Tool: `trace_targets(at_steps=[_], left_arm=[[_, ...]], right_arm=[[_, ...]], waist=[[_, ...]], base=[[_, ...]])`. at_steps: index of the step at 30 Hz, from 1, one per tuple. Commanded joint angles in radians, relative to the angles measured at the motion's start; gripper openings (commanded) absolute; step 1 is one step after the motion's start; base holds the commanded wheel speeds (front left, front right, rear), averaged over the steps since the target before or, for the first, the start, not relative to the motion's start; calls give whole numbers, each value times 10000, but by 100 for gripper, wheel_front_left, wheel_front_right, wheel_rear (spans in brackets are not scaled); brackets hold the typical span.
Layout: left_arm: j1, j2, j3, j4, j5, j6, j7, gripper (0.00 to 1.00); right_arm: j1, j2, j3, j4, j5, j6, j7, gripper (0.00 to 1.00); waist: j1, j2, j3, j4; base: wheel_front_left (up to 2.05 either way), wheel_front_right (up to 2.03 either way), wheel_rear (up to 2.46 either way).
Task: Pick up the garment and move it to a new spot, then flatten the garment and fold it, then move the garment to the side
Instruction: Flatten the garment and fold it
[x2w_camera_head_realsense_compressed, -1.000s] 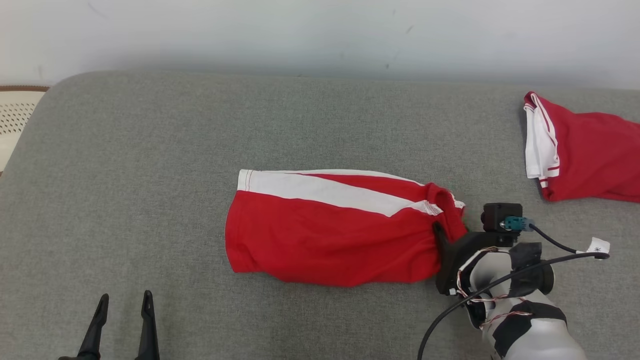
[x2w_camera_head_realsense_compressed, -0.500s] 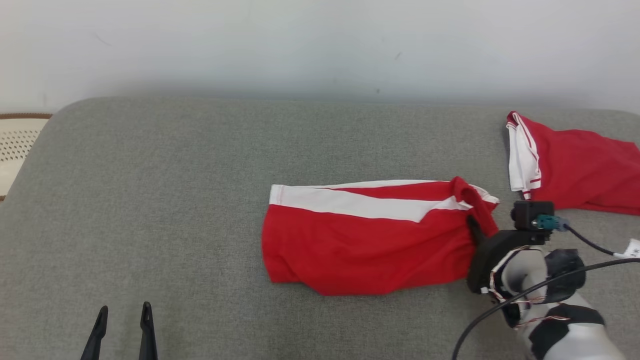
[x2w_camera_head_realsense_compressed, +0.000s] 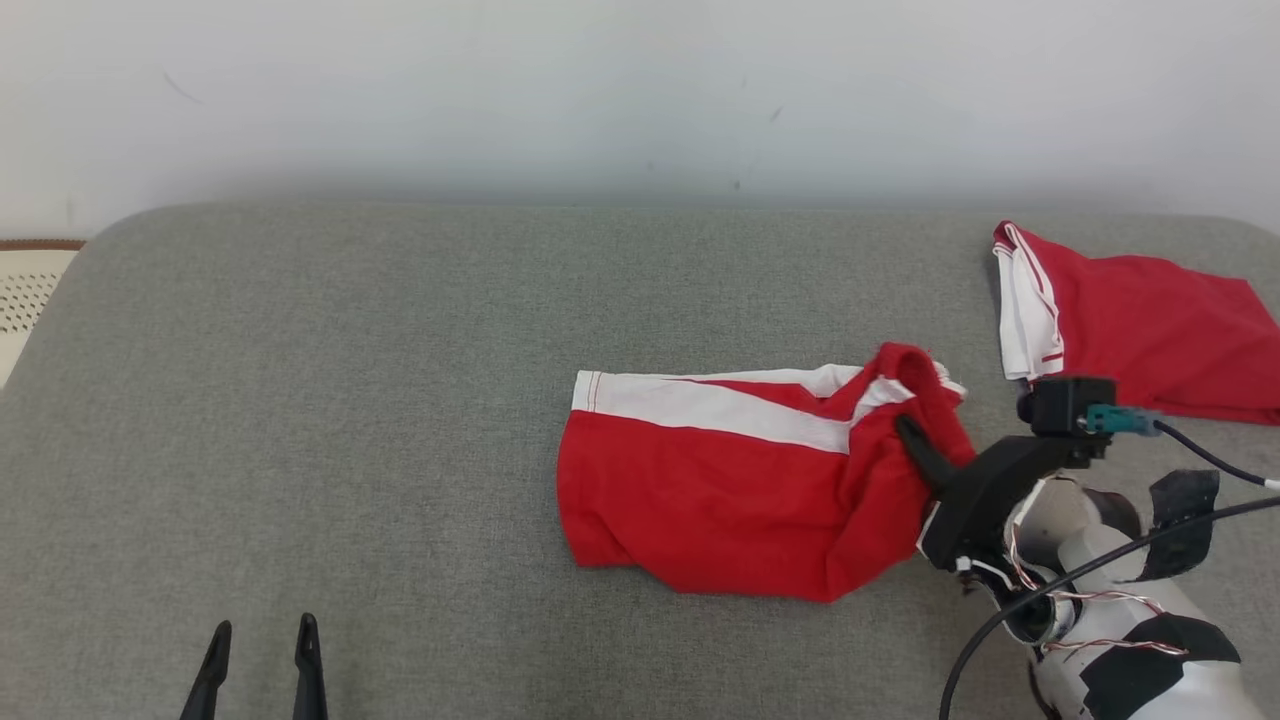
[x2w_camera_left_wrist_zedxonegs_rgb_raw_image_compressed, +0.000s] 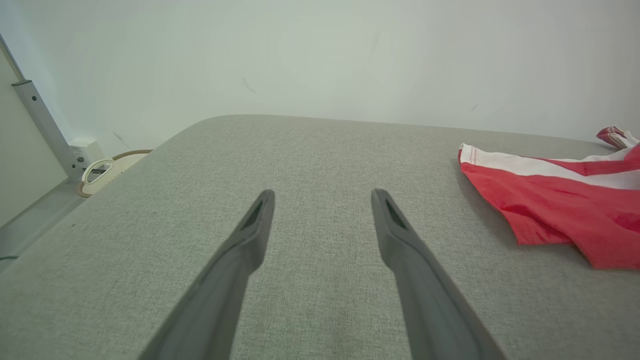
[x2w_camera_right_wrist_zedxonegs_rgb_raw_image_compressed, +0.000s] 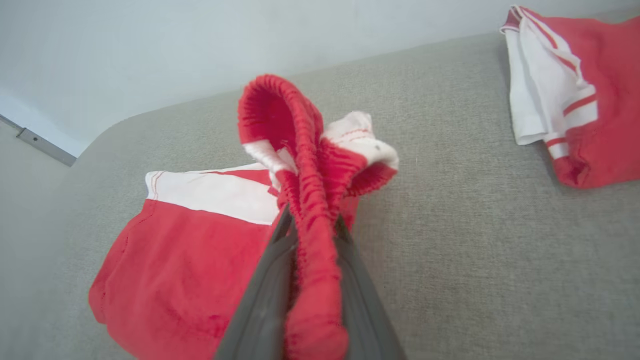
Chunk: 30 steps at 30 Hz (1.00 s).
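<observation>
Waistband is where the hold sits. The right gripper (x2w_camera_head_realsense_compressed: 908, 432) has its two dark fingers pressed together on the gathered elastic of the red shorts with the white side stripe (x2w_camera_head_realsense_compressed: 740, 490). That end is hoisted into a bunched loop above the grey cloth-covered table (x2w_camera_head_realsense_compressed: 350, 400).

The rest of the shorts lies on the cloth, right of the middle, with the leg hem pointing left and lying fairly flat. They look doubled over lengthwise, with one stripe along the far edge and the red panel creased toward the raised end. From that I'd judge the folding is not done and another fold is in hand, bringing the waistband end over the rest.

A second red-and-white garment (x2w_camera_head_realsense_compressed: 1150, 330) lies at the far right, close to the pinched end but not touching it.

The left gripper (x2w_camera_head_realsense_compressed: 265, 625) hovers at the near left, fingers spread with nothing between them, well apart from the shorts.

The next move likely needs a steady carry to the left and a gentle set-down on the rest of the shorts. Hung from one point, the fold could slide open.
</observation>
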Motion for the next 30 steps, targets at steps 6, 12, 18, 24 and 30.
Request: trace_targets(at_steps=[6,12,18,24,30], left_arm=[[-87,-88,-108,108,87,-131,-49,100],[-165,-251,-268,174,139,-217,-48,100],[-359,-418,-404,293,186,-385,-50,100],[-499,-565,-384,415,241,-529,-50,100],[-627,-647,-345,499,320,-659,-50,100]], right_arm=[[-25,310,298,-1006,1366,-7,695,0],[-404,692,582,-1005,1708,-6,957,0],[-910,1125,847,-620,1649,-6,1021,0],[-1344,1597,1008,217,1447,-6,950,0],[-1638,1874,1126,1112,1288,-6,716,0]], waist=[[0,0,2,237],[0,0,-2,618],[0,0,141,1004],[0,0,319,1289],[0,0,460,1501]], base=[[0,0,0],[0,0,0],[0,0,0],[0,0,0],[0,0,0]])
